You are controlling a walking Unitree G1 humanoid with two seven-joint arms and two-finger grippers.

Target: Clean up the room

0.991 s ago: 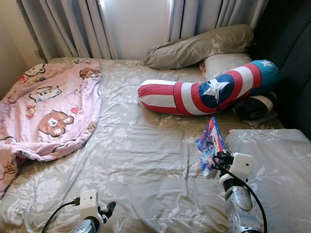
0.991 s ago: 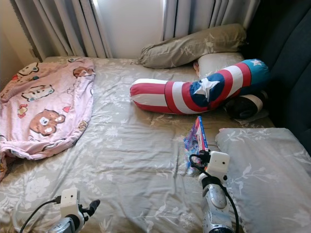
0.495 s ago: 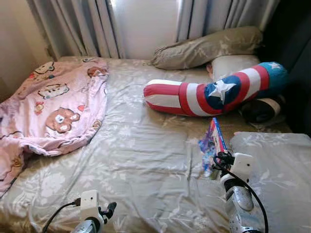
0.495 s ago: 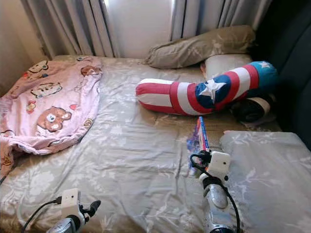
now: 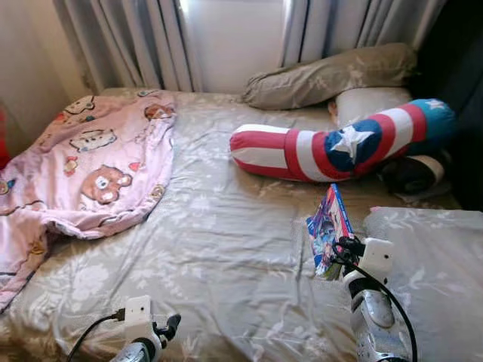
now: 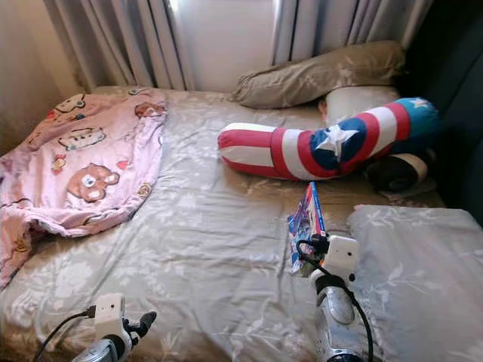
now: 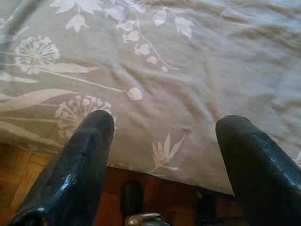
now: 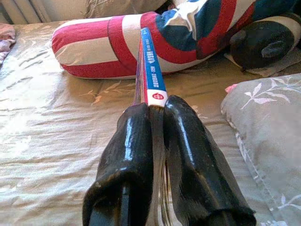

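Counting what's on the bed: one pink cartoon-bear blanket (image 5: 90, 162), one long red, white and blue star bolster (image 5: 339, 143), and one thin book (image 5: 330, 230) with a blue spine. Pillows come to three: an olive one (image 5: 328, 74) by the curtains, a pale one (image 5: 370, 103) tucked under it, and a grey floral one (image 5: 430, 264) nearest the camera. Two grippers, one per arm.

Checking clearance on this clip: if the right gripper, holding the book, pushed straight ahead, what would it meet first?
Probably the striped bolster pillow: the right gripper and its book point at it across bare sheet. Depth is uncertain.
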